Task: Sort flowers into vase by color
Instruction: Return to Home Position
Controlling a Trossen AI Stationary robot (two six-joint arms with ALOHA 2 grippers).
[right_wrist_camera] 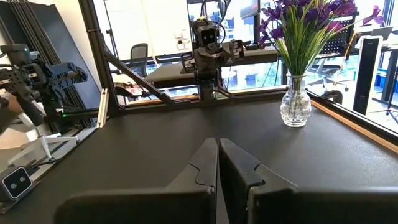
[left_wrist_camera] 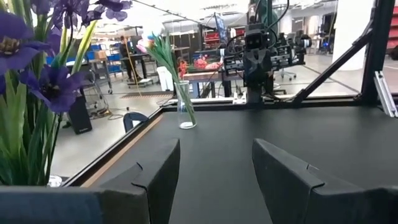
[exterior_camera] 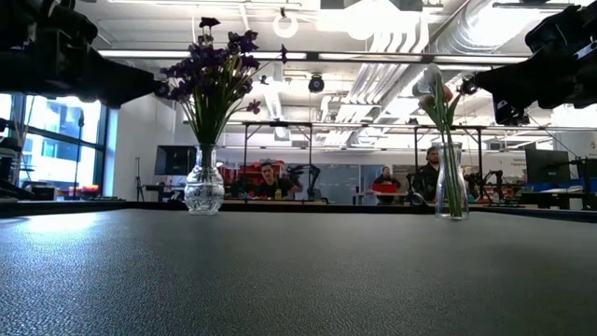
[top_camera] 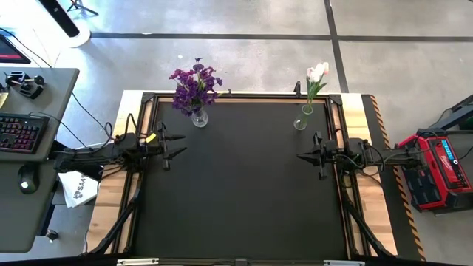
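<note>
Listing what your worktop point(top_camera: 244, 199) carries. Purple flowers point(top_camera: 194, 85): in a round vase point(top_camera: 199, 118), far edge, near the left corner. White and pink tulips point(top_camera: 316, 75): in a slim vase point(top_camera: 301, 120), far edge, near the right corner; count unclear. Colours separate, so sorting looks finished. Left end effector point(top_camera: 179, 145): fingers spread, empty, by the left edge. Right end effector point(top_camera: 301, 156): fingers pressed together, empty, by the right edge; both clear of the vases. Red tool case point(top_camera: 436, 166): beyond the right edge.

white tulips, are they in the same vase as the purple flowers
No, the white tulips stand in the slim vase on the right, the purple flowers in the round vase on the left.
</note>
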